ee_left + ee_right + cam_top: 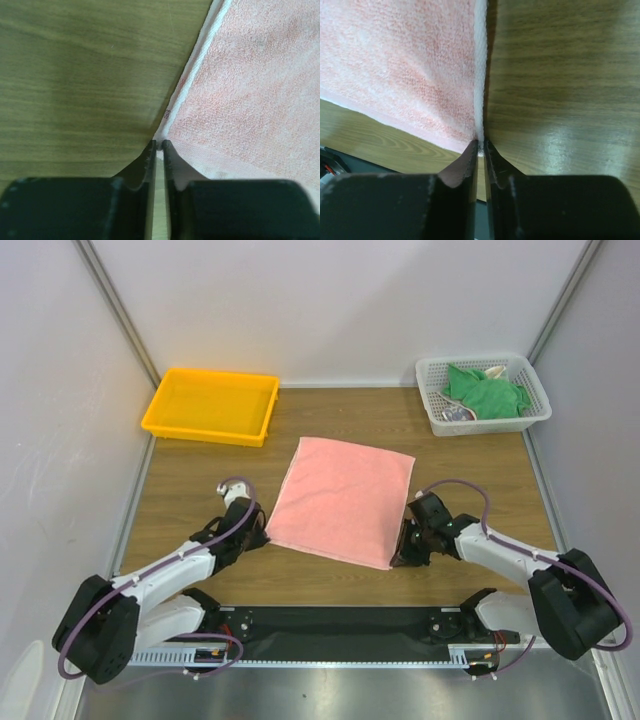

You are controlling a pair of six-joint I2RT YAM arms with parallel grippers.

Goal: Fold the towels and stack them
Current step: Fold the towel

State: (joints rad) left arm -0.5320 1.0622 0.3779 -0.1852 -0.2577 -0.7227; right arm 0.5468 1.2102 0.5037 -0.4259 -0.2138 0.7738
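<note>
I see the salmon-pink towel [343, 498] flat mid-table, its near edge spanning between my arms. Left gripper [262, 537] and right gripper [402, 556], jaws nearly together, seemingly pinch one near corner each.

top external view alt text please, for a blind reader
A salmon-pink towel lies flat on the wooden table, the left gripper and right gripper at its two near corners. At the far edge: an empty yellow tray on the left, a white mesh basket holding a green towel on the right.
</note>
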